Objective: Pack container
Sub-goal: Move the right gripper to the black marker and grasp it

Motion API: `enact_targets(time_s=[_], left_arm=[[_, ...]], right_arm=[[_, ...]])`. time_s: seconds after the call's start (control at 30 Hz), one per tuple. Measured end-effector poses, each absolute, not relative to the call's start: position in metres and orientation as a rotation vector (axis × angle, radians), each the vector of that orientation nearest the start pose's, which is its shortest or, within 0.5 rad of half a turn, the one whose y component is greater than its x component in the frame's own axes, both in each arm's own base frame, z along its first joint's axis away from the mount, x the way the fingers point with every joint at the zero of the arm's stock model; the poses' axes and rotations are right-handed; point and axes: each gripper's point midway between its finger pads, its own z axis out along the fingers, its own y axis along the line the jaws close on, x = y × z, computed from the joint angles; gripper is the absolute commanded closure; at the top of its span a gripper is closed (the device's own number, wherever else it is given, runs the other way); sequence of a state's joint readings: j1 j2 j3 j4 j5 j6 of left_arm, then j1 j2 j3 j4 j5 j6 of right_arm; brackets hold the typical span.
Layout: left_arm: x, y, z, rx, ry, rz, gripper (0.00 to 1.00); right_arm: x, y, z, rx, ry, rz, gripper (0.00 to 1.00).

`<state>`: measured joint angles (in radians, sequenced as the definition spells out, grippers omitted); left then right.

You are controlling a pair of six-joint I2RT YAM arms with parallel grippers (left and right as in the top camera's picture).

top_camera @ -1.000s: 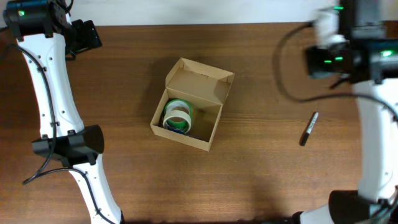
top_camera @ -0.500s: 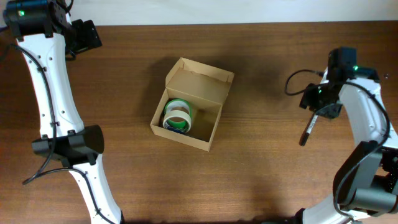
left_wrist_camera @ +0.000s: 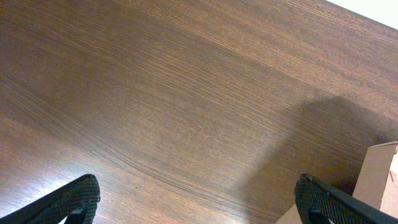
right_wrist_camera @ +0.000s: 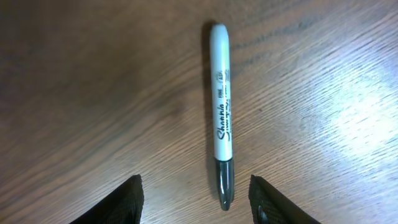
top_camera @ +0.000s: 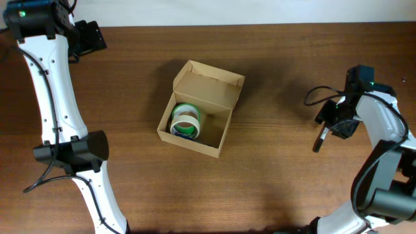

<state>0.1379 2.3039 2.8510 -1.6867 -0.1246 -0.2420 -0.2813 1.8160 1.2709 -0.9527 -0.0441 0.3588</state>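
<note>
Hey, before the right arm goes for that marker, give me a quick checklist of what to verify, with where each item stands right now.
1. Right end effector open: ok.
2. Marker flat on the table, its dark end between the fingers: ok.
3. Container lid open: ok.
4. Room for the marker beside the tape rolls: cannot tell.
5. Left end effector open, away from the container: ok.
</note>
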Motion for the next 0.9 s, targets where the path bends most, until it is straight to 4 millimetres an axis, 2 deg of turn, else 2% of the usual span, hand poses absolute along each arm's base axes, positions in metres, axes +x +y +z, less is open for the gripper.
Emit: enact_targets(time_s=[0.27,0.6,0.63,0.73,0.83,0.9], left_arm=[[0.469,0.087,0.266,-0.546,2.646,0.137,0.00],[0.469,0.087,0.266,-0.546,2.646,0.137,0.00],[0.469,0.087,0.266,-0.546,2.646,0.137,0.00],[0.469,0.087,0.266,-0.546,2.646,0.137,0.00],[0.469,0.087,0.266,-0.546,2.646,0.137,0.00],[0.469,0.087,0.266,-0.546,2.646,0.137,0.00]], right_arm=[[0.323,-0.086,0.020,1.034,2.977,0.068,0.44],[0.323,-0.088,0.008,1.058,2.992,0.063,0.45],[0.322,-0.089,0.006,1.060,2.997,0.059,0.48],[0.318,-0.089,-0.003,1.079,3.024,0.056,0.77],[0.318,-0.092,-0.003,1.091,3.018,0.040,0.96],[0.317,-0.094,-0.003,1.119,3.009,0.035,0.96]])
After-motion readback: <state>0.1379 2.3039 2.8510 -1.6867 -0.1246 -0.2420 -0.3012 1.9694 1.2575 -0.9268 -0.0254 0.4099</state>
